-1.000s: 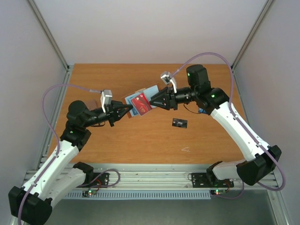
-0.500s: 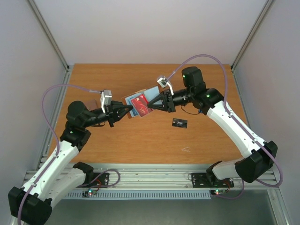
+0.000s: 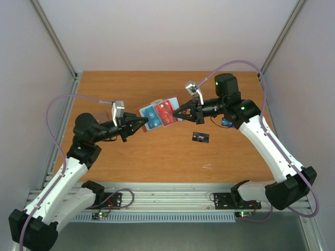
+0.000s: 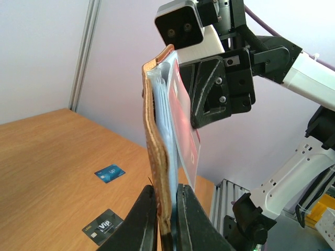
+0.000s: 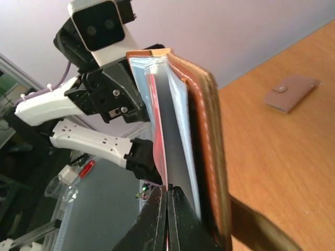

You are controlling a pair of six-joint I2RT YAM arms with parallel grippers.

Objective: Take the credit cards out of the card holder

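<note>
My left gripper (image 3: 137, 124) is shut on the brown card holder (image 3: 148, 116) and holds it open above the table. In the left wrist view its jaws (image 4: 166, 194) clamp the holder's lower edge (image 4: 157, 157). My right gripper (image 3: 181, 112) is shut on the red card (image 3: 166, 112), which lies over the holder's right half. In the right wrist view the fingertips (image 5: 166, 191) pinch the red card (image 5: 155, 130) beside the holder (image 5: 209, 151). The black card (image 3: 200, 137) and the blue card (image 4: 109, 173) lie on the table.
A small brown leather piece with a snap (image 5: 291, 92) lies on the table behind the left arm. The blue card is mostly hidden under my right arm in the top view (image 3: 225, 123). Walls and frame posts close in the table's sides.
My right gripper has moved right with the red card, which now lies farther right over the holder. The left gripper holds the holder almost still.
</note>
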